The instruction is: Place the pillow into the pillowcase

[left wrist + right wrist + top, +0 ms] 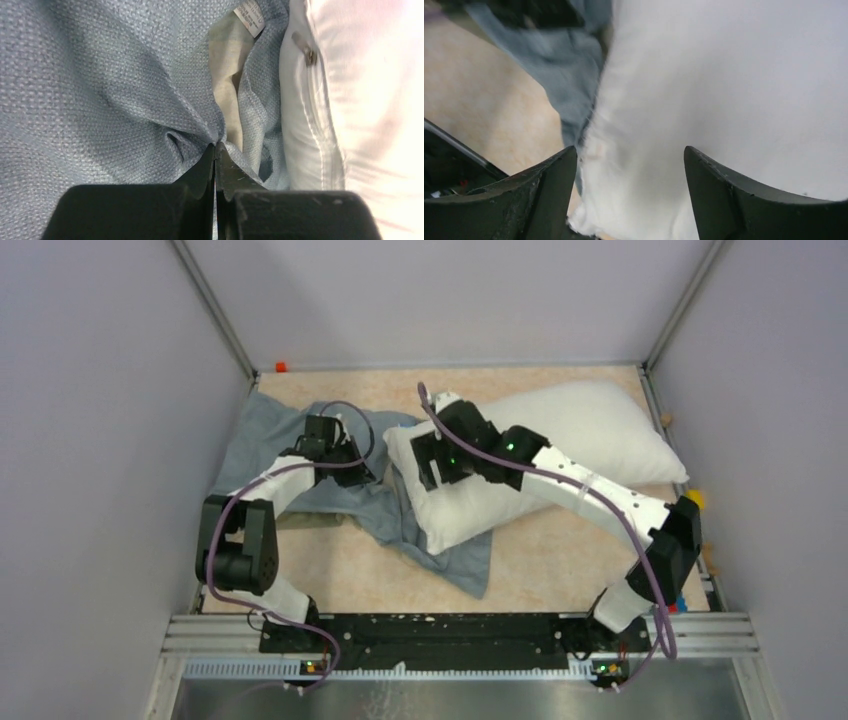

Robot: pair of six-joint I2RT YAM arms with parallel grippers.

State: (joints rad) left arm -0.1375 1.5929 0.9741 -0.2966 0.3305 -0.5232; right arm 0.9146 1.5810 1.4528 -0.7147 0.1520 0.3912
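beige table (560,560) bears pillowcase (270,435) and pillow (600,430).

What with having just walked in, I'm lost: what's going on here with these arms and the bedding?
Two robot arms are working at getting a pillow into a pillowcase. The left claw is shut on a fold of the pillowcase beside its opening. The right claw stands open over the pillow's end, gripping nothing. The pillow lies on the table with that end on the pillowcase, not inside it yet.

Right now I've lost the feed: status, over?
Left fingers shut on pillowcase. Right fingers open over pillow. Pillow not inside yet. Nothing in the way.
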